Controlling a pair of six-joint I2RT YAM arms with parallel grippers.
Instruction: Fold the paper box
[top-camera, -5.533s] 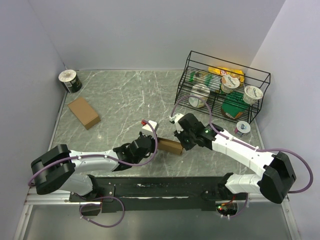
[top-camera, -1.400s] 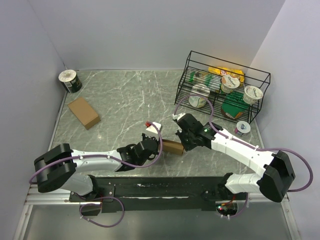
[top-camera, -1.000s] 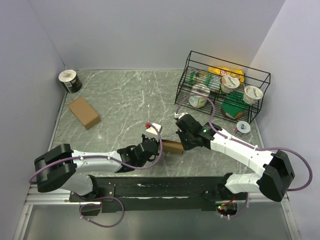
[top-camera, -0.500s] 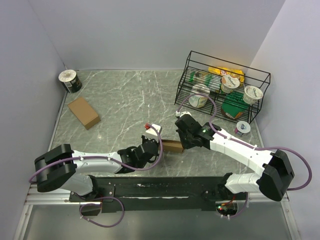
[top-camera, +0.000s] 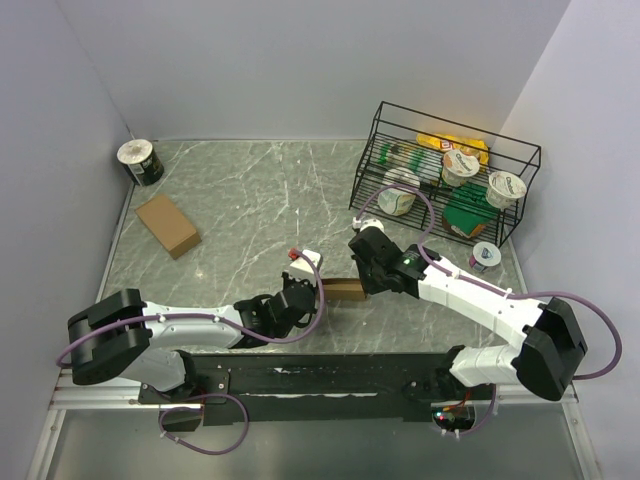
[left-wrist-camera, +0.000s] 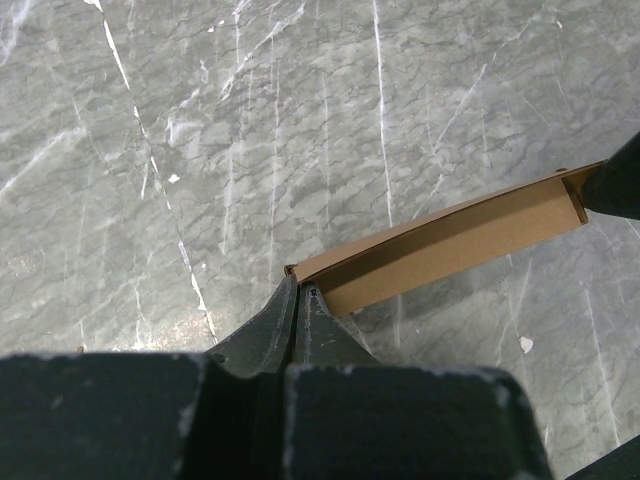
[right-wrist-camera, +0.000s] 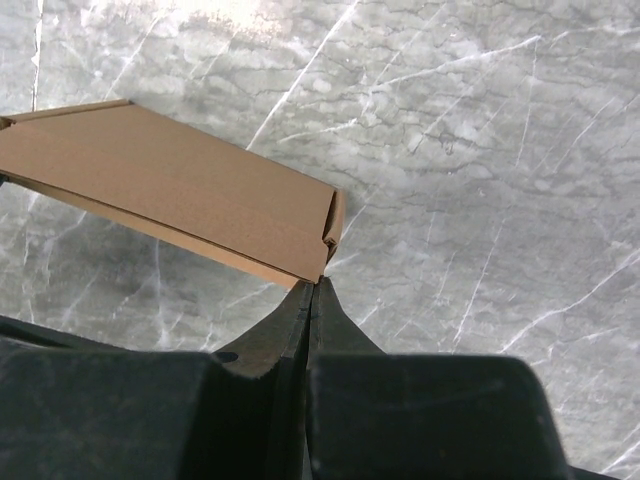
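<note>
Start at your left gripper (left-wrist-camera: 298, 296): its fingers are pressed together on the near-left corner of the paper box (left-wrist-camera: 450, 243), pinching a thin cardboard edge right at the tips. From overhead this gripper sits at about 6 o'clock of the table (top-camera: 240, 200), and over the last few seconds its wrist has barely moved.

The paper box (top-camera: 347, 290) hangs between the two arms, just off the table's near edge. It shows a long brown panel with a shallow side wall turned up along it, so it looks only partly formed. Less of it shows between the arms than a few seconds ago.

Your right gripper (right-wrist-camera: 313, 292) is likewise closed, nipping the opposite corner where a short end flap folds in. It has barely moved since half a second ago.

I read that as the two ends being held to swing the walls up. Both holds are only on corners, so a slip is the risk.

Well off at 10 o'clock lies a second flat carton (top-camera: 168, 224), and the wire rack (top-camera: 455, 140) stands at 2 o'clock; neither has moved.
</note>
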